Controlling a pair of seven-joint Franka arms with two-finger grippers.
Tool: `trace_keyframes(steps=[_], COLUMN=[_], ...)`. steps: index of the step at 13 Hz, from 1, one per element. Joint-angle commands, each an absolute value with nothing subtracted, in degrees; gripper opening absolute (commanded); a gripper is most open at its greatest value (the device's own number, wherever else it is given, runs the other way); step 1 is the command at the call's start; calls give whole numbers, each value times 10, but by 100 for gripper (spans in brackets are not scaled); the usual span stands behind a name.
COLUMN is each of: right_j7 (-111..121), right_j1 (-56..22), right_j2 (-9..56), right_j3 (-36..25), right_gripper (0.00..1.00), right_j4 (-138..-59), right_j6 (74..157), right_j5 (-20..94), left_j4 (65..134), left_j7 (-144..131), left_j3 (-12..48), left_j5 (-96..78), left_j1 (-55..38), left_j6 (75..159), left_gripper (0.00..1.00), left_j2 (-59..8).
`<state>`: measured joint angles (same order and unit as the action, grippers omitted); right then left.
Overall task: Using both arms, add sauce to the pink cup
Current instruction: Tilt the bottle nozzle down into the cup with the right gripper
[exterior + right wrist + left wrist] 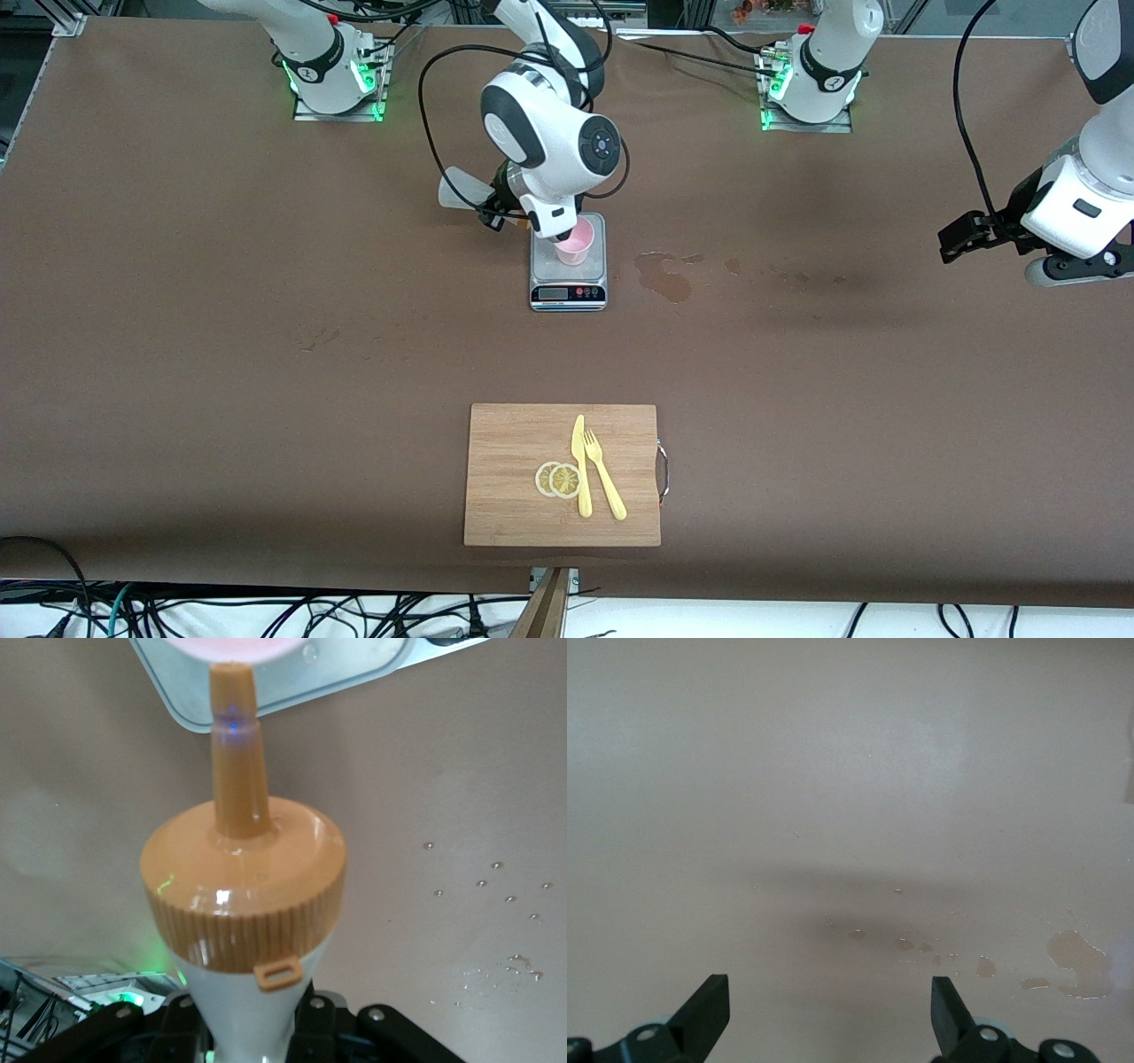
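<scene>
The pink cup (576, 244) stands on a grey kitchen scale (568, 288) in the middle of the table. My right gripper (496, 209) is shut on the sauce bottle (464, 192) and holds it tipped beside the cup. In the right wrist view my right gripper (252, 1023) clasps the whitish body of the sauce bottle (244, 895), and the orange nozzle tip reaches the rim of the pink cup (235, 649) above the scale (354, 669). My left gripper (961, 237) waits open and empty over bare table at the left arm's end; it also shows open in the left wrist view (830, 1010).
A wooden cutting board (514, 443) lies nearer the front camera, with two lemon slices (558, 479), a yellow knife (580, 465) and a yellow fork (605, 487). A wet stain (664, 276) with droplets lies beside the scale, and shows in the left wrist view (1079, 961).
</scene>
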<state>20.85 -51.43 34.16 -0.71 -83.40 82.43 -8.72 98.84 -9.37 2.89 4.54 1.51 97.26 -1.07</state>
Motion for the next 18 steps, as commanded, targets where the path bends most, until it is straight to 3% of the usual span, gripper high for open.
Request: trace_keyframes(steps=[1,8,18], right_j7=[201,209,226], right_j1=[-515,-521,-514], right_j2=[387,470,464], right_j3=[-2,-1,7], right_gripper=[17,17,18], right_j4=[-753,-636,-629], right_j6=[759,655,653], right_j5=[-100,-126,-127], left_j4=[983,983,984], left_j7=[-89,-90,-84], left_j3=[30,31,31], left_j5=[38,38,38], left_j1=[18,18,18], left_j6=[964,964,965], left_gripper=[100,100,100], left_j2=[-5,-6,-11])
